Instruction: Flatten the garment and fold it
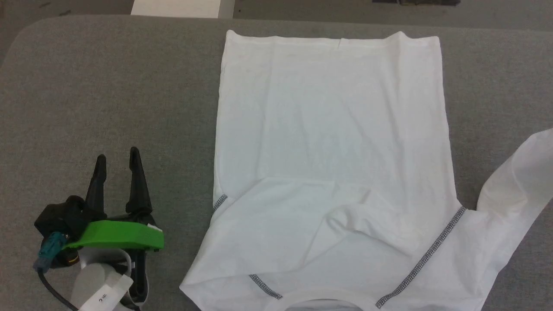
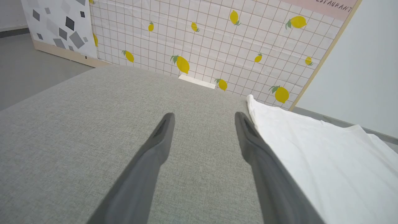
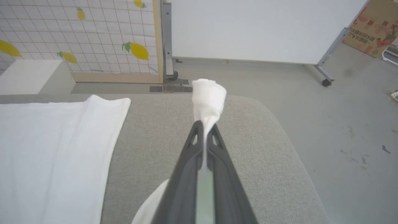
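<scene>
In the head view, the garment (image 1: 328, 129) was seen spread on the grey table (image 1: 108, 86), hem at the far side and collar at the near edge. One sleeve was folded in across the chest. The other sleeve (image 1: 514, 181) was drawn out to the right and raised off the surface. The left gripper (image 1: 117, 156) was held over bare table, left of the cloth, with its fingers spread and nothing between them.

In the left wrist view, the same spread fingers were seen above the table, with the garment's left edge (image 2: 311, 149) just beside the right-hand finger.

In the right wrist view, the grip itself was made plain: the right gripper (image 3: 203, 124) was pressed together on the sleeve end, and a bunch of cloth (image 3: 208, 93) stood beyond the tips.

The fabric was judged thin, light and limp, likely to wrinkle and sag. It would best be taken at cuffs, hem corners or shoulder seams.
</scene>
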`<state>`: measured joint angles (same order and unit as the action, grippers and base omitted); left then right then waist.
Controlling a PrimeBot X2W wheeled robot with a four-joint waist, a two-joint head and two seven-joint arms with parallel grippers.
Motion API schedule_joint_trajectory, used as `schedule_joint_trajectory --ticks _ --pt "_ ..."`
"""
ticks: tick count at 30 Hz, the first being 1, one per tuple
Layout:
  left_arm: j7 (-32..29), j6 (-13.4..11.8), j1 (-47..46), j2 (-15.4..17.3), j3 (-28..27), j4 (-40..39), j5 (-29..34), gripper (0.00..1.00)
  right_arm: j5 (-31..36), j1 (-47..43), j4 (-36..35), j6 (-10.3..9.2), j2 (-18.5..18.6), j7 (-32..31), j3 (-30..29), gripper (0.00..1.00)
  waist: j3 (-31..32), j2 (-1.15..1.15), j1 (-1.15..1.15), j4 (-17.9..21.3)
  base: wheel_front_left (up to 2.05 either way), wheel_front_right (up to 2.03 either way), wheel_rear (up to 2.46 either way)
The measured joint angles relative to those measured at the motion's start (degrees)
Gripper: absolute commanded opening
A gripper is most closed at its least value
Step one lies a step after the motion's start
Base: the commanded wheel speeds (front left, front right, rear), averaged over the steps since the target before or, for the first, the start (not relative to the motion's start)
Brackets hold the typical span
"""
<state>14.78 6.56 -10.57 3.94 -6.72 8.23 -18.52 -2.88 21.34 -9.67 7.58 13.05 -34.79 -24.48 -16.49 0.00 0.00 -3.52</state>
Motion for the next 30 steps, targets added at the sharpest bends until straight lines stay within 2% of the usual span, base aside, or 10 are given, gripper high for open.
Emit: schedule_joint_trajectory --ticks 4,8,15,20,25,30 --pt "0.00 0.00 1.52 -0.02 -0.14 0.26 0.00 1.00 -0.80 -4.20 -10.74 0.00 -1.32 -4.08 5.32 0.00 3.25 0.00 0.00 0.88 0.00 0.00 0.00" --pt "0.00 0.01 2.14 -0.02 0.16 0.51 -0.01 1.00 -1.19 -6.49 -17.17 0.00 -1.71 -6.64 12.73 0.00 5.69 0.00 0.00 1.63 0.00 0.00 0.00" --pt "0.00 0.33 2.30 -0.04 0.91 0.89 -0.04 1.00 -1.83 -7.39 -19.93 0.00 -2.34 -8.47 28.49 0.00 7.72 0.00 0.00 1.64 0.00 0.00 0.00" --pt "0.00 0.43 2.35 -0.01 1.08 1.21 -0.11 1.00 -2.68 -7.33 -14.11 0.00 -3.34 -7.77 39.53 0.00 7.79 0.00 0.00 1.13 0.00 0.00 0.00" --pt "0.00 0.44 2.32 -0.03 1.76 1.60 -0.30 1.00 -4.20 -7.30 -1.20 0.00 -5.95 -4.08 49.27 0.00 7.15 0.00 0.00 0.37 0.00 0.00 0.00" --pt "0.00 0.44 2.25 -0.04 2.31 2.04 -0.58 1.00 -4.98 -7.10 10.06 0.00 -8.20 0.01 55.90 0.00 6.21 0.00 0.00 -0.61 0.00 0.00 0.00"
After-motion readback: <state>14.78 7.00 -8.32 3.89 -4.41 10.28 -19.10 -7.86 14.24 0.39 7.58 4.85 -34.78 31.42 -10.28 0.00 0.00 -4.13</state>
